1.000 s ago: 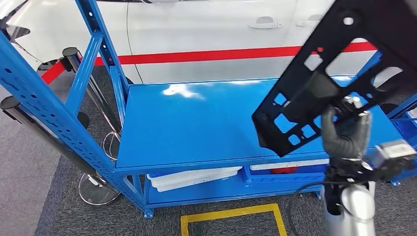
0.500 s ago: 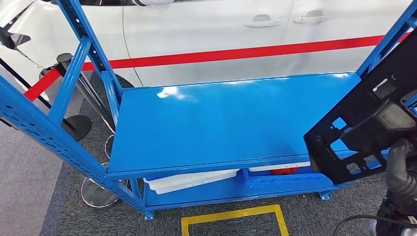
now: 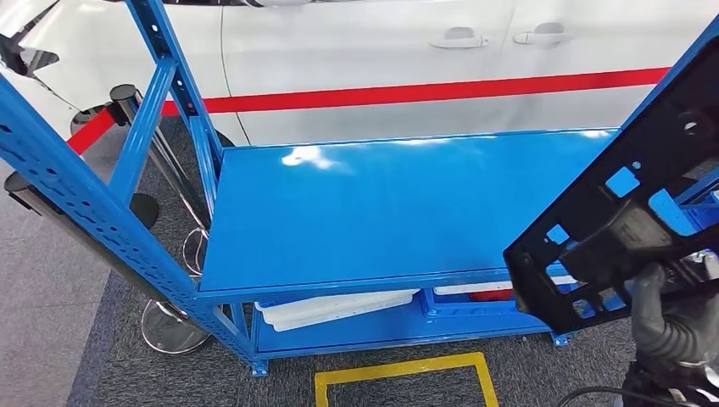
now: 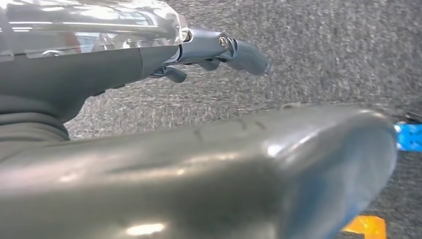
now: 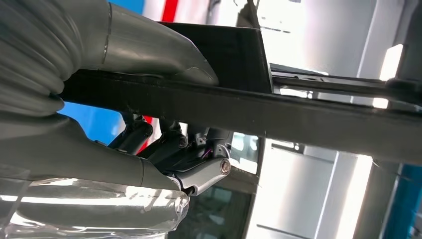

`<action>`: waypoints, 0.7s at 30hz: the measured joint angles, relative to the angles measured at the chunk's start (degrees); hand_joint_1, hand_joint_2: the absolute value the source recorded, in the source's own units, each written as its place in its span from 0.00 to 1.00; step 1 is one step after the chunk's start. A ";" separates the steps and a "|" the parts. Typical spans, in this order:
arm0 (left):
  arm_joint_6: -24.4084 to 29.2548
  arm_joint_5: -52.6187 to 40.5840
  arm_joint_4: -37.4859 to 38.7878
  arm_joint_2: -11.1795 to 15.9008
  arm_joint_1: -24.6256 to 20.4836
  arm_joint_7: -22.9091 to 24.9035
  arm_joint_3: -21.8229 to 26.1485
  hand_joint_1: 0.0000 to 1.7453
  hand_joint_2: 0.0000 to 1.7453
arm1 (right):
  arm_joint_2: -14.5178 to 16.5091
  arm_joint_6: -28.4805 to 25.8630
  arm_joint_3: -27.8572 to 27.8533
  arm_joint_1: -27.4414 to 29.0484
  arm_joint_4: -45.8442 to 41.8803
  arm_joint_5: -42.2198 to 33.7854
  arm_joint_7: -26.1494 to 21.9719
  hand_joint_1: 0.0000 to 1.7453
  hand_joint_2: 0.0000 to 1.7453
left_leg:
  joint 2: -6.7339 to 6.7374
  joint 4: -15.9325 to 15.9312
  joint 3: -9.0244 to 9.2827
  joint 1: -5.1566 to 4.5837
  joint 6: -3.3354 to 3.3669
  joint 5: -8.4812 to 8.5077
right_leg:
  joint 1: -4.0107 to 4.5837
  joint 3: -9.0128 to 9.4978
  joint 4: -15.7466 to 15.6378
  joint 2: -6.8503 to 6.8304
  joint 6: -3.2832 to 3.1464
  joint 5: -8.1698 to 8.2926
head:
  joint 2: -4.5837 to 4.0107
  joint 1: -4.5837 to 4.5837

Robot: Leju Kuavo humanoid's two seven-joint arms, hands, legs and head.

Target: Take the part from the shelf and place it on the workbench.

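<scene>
A blue bench (image 3: 373, 212) with a bare, glossy top stands in front of a white car with a red stripe (image 3: 407, 89), and the robot faces it from the near side. Its right hand (image 3: 670, 326) sits at the lower right of the head view, its fingers closed around the lower edge of the part (image 3: 627, 216), a flat black panel with square cut-outs, held tilted up in the air over the bench's right end and not touching the top. The right wrist view confirms the grip: a thick thumb presses on one face of the panel while darker fingers clamp the other. Compared with half a second ago, the panel has tipped more upright and come down slightly, and it sits much lower and further right than a second ago, when it hung over the middle right of the bench. My reading is that the carry is nearly over and the set-down has not begun. The left hand (image 4: 219, 50) hangs over grey carpet, its fingers loosely apart and holding nothing. Under the benchtop, a lower shelf holds a white tray (image 3: 335, 307) on the left and a blue bin (image 3: 475, 307) on the right with something red (image 3: 487, 294) inside; what it is cannot be made out.
</scene>
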 joint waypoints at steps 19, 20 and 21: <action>3.18 5.76 -0.01 1.04 -0.20 1.09 5.87 0.00 0.00 | 4.85 -4.11 8.41 13.98 0.29 9.03 -7.66 1.00 1.00 | -0.14 6.33 2.15 0.13 -2.29 -5.83 | 1.33 5.08 -15.76 -0.39 -3.77 9.52 | 0.00 -0.02; 2.89 5.98 -0.02 1.47 -0.28 1.14 6.04 0.00 0.00 | 5.03 -3.88 8.43 14.49 0.29 8.59 -7.86 1.00 1.00 | -0.19 2.73 4.47 0.00 -2.03 -5.12 | 1.41 4.90 -15.63 -0.34 -3.56 9.73 | 0.00 -0.02; 2.58 6.19 -0.03 1.93 -0.33 1.20 6.23 0.00 0.00 | 5.14 -3.43 8.46 14.92 0.30 7.95 -8.05 1.00 1.00 | -0.22 0.41 5.82 -0.20 -1.85 -4.89 | 1.41 4.77 -15.52 -0.28 -3.28 9.97 | 0.00 -0.02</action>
